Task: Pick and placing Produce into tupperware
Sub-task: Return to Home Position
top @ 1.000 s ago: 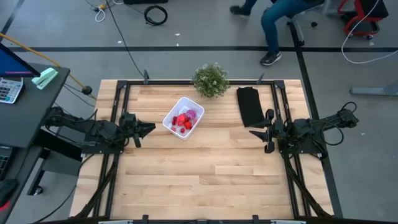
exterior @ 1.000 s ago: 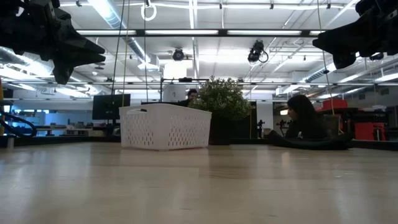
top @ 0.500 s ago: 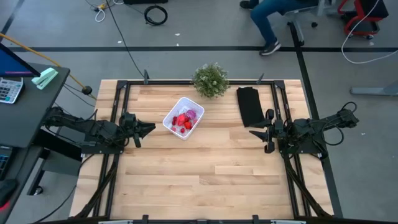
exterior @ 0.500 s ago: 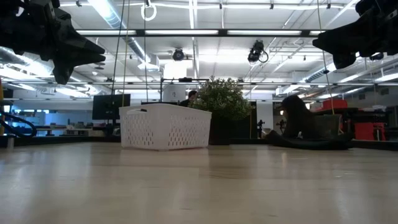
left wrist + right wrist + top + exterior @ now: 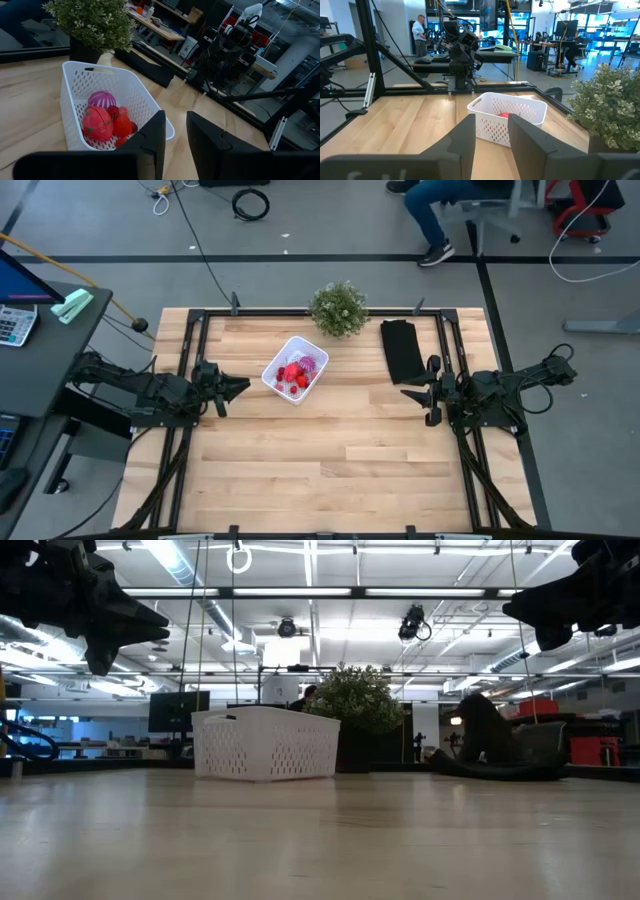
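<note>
change: person (image 5: 425, 210) beyond table (image 5: 300, 460) | shifted in seat

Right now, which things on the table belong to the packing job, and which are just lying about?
Job: produce, inside the basket; left gripper, at the table's left side; right gripper, at its right.
Lying about: plant; cloth.

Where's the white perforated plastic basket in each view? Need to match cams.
High view: white perforated plastic basket, upper centre-left of the table, red produce inside.
Low view: basket left of centre, on the table.
Left wrist view: basket just ahead of the left tool.
Right wrist view: basket farther off, seen past the right tool.
Shared landmark: green leafy potted plant beside the basket, in all four.
</note>
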Robot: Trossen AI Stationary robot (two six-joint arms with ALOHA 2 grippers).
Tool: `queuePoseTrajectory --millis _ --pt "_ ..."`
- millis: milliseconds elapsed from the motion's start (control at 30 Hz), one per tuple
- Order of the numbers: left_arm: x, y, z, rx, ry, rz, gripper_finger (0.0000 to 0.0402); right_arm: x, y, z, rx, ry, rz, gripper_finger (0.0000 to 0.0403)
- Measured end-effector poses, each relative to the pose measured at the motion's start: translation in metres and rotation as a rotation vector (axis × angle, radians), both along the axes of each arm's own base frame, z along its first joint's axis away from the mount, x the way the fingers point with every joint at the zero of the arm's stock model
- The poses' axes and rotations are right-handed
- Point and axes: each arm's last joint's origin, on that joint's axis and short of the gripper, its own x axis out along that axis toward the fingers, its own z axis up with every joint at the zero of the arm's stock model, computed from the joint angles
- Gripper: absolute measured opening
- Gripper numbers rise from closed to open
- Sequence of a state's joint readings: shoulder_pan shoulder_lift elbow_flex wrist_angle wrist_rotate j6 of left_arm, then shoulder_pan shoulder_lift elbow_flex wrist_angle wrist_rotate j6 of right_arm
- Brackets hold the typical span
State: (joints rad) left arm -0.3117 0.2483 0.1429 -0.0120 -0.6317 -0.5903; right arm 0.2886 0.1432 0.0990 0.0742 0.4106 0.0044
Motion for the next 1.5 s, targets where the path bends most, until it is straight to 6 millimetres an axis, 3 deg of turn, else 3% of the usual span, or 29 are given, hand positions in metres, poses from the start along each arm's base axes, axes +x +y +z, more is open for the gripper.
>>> queuePoseTrajectory --millis 1500 --pt "0.0000 0.0000 0.0000 0.000 0.000 0.000 0.0090 0.0000 0.0000 0.0000 0.000 0.000 0.000 0.0123"
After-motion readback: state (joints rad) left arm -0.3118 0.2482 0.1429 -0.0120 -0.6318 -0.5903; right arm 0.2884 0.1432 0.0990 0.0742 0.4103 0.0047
